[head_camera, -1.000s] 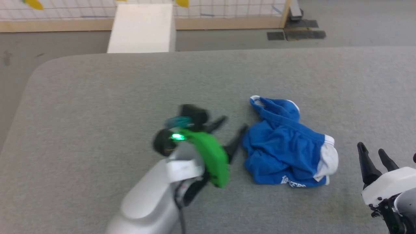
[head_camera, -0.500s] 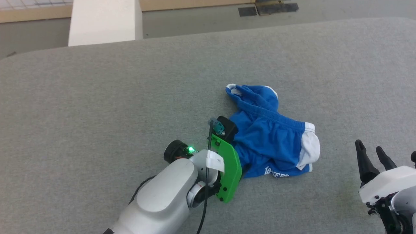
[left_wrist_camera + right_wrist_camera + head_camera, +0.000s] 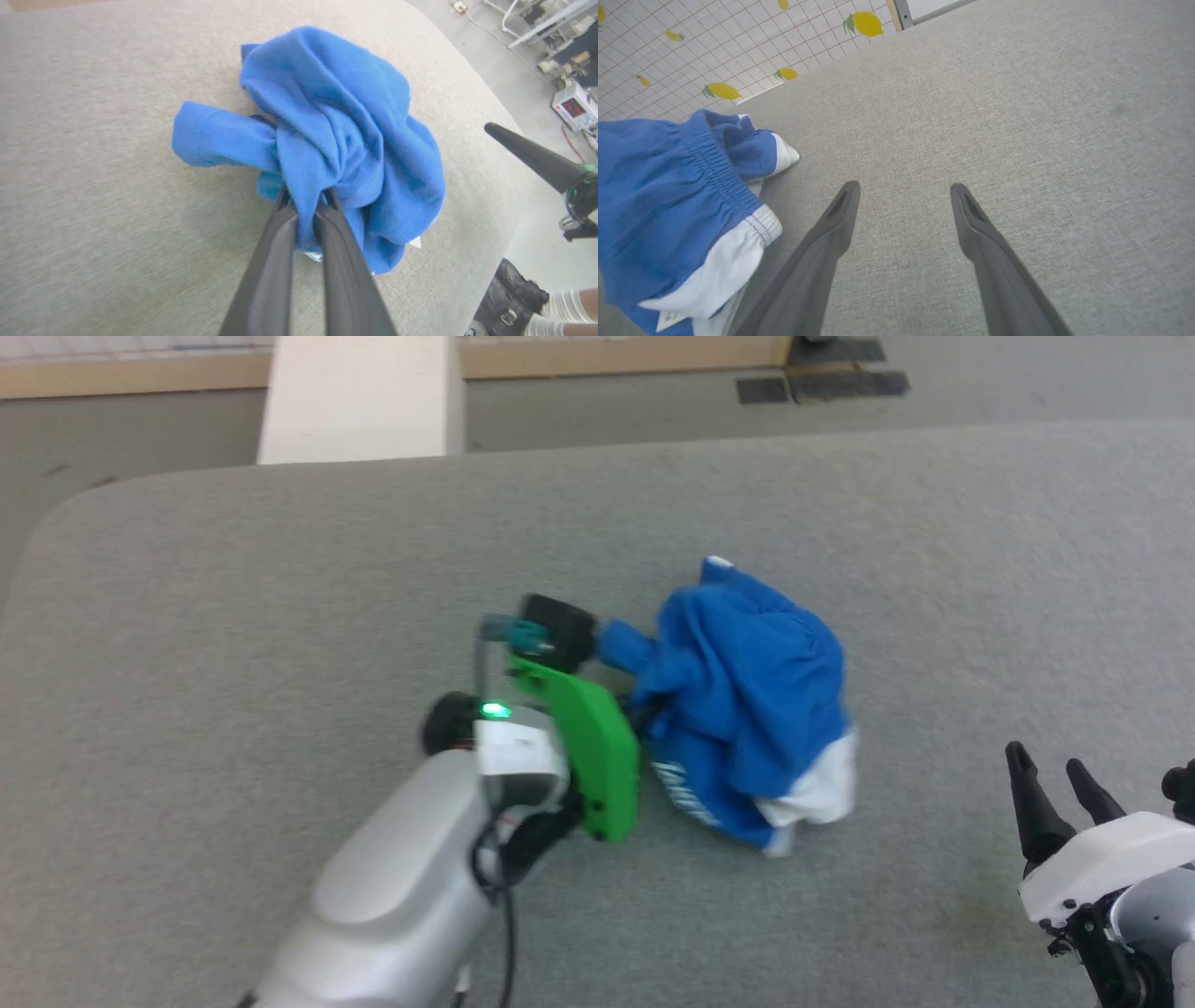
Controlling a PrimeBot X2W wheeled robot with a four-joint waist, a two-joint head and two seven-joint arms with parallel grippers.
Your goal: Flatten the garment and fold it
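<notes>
The blue shorts are bunched in a raised heap on the grey padded table, white side panel low at the right, part of the white lettering showing at the near side. My left gripper is shut on a fold of the shorts at their left edge, the cloth pinched between its fingers. My right gripper stands open at the lower right, apart from the shorts. In the right wrist view its fingers hang over bare table, the elastic waistband to their left.
A white block stands beyond the table's far edge, with a wooden skirting behind it. The table's rounded left corner is at the far side. A person's dark shoe shows on the floor past the table edge in the left wrist view. A lemon-patterned tiled wall lies beyond.
My left gripper has closed on the shorts' left edge and turned, gathering the flat-lying shorts into a heap. The head camera has shifted. My right gripper keeps its place.
</notes>
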